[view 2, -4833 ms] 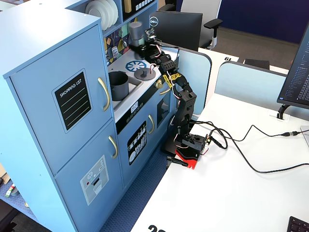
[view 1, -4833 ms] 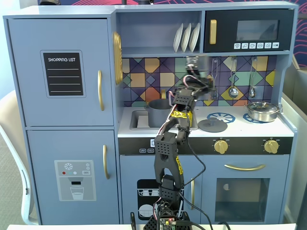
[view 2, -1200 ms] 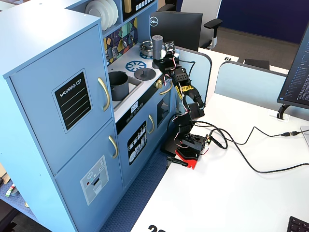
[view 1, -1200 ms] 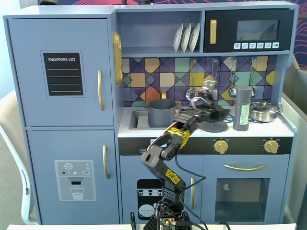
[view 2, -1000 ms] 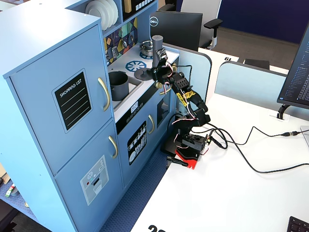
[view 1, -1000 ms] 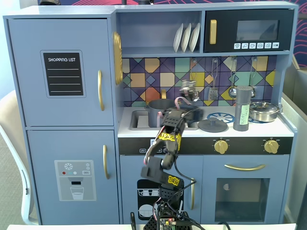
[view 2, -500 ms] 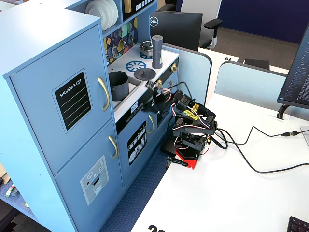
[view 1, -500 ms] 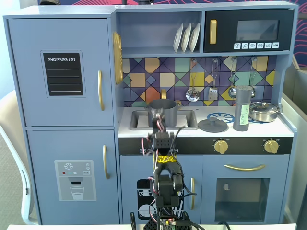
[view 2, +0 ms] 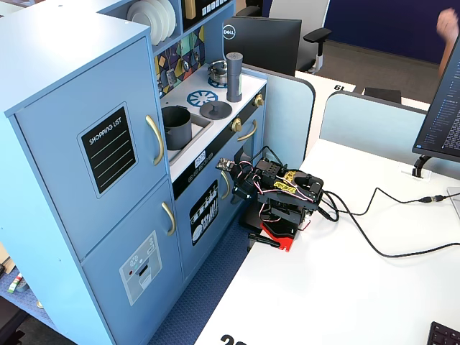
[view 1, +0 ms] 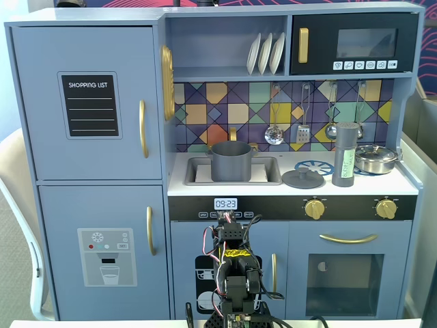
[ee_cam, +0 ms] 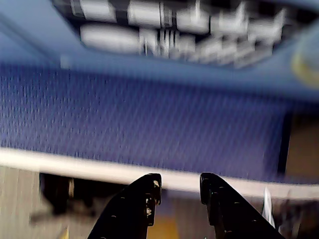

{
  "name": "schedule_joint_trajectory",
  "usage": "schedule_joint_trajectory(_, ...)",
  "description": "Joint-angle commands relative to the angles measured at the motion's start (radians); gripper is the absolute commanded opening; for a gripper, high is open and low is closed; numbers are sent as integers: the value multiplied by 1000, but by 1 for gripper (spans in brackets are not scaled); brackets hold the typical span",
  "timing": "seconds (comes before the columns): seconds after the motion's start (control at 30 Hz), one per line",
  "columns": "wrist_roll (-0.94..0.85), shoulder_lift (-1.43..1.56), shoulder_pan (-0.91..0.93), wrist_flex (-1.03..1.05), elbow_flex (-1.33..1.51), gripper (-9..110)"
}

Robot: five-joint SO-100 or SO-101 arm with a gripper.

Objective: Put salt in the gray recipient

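Nothing held: my gripper point(ee_cam: 178, 185) sits slightly parted, folded low; I'd leave the salt shaker point(view 1: 345, 154) standing beside the gray pot point(view 1: 231, 161).

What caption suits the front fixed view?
Folded black robot arm below blue toy kitchen; tall dark-gray salt shaker stands right of the matte gray pot.

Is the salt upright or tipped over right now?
Upright. The salt stands on the stovetop, right of the flat lid in a fixed view, apart from the pot; the gripper is nowhere near it.
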Motion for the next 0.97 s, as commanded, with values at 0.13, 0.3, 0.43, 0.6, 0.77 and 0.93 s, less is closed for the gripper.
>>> schedule_joint_trajectory(0.13, 31, 14, 21, 104, -5, 1)
schedule_joint_trajectory(0.3, 20, 14, 26, 106, -5, 6)
schedule_joint_trajectory(0.43, 20, 14, 31, 106, -5, 6)
schedule_joint_trajectory(0.6, 20, 14, 37, 106, -5, 7)
schedule_joint_trajectory(0.77, 20, 14, 37, 106, -5, 7)
schedule_joint_trajectory(0.93, 20, 14, 37, 106, -5, 7)
